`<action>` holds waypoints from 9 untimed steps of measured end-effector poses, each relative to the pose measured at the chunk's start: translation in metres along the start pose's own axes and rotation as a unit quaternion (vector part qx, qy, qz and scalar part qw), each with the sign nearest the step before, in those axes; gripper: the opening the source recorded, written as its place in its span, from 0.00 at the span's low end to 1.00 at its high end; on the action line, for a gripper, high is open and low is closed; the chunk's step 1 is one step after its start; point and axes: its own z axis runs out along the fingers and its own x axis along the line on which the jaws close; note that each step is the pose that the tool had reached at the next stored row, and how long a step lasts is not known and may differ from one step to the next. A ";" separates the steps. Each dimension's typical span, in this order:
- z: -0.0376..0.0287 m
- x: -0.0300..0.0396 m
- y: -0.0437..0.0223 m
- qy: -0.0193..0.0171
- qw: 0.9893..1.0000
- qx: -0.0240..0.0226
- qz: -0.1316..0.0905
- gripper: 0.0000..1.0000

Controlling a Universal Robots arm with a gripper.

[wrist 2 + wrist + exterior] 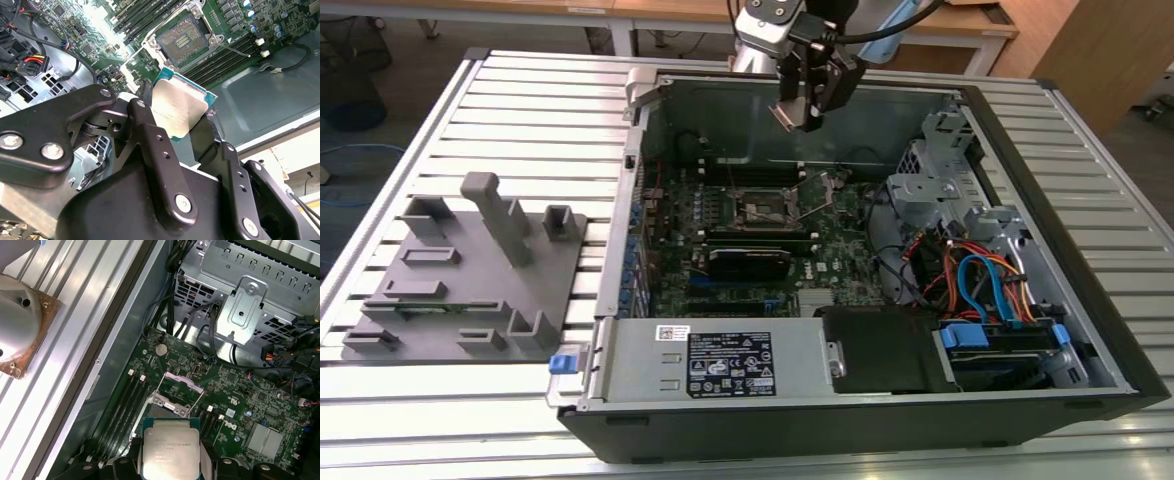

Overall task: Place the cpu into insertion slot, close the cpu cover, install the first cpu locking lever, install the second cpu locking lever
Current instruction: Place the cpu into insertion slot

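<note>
My gripper (801, 113) hangs above the open computer case, over its far wall, shut on the cpu (793, 116). In both wrist views the cpu (180, 110) (170, 452) shows as a square chip with a dull silver top and green edge, pinched between black fingers (145, 107). The insertion slot (767, 208) (185, 37) lies bare on the green board below, dark centre showing. The cpu partly hides the insertion slot (167, 414) in the first wrist view. The cpu cover (183, 382) stands swung up beyond the slot. A thin wire locking lever (235, 48) sticks out beside the socket.
Memory slots (220, 57) flank the socket. A black module (747, 262), a drive cage (927, 190), loose cables (974, 280) and the power supply (720, 360) crowd the case. A grey fixture plate (467, 280) lies on the slatted table (520, 120). A round metal part (20, 325) rests outside the case.
</note>
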 end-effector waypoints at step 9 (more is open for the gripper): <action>0.0001 0.0000 0.0000 0.000 1.000 0.000 0.003 0.54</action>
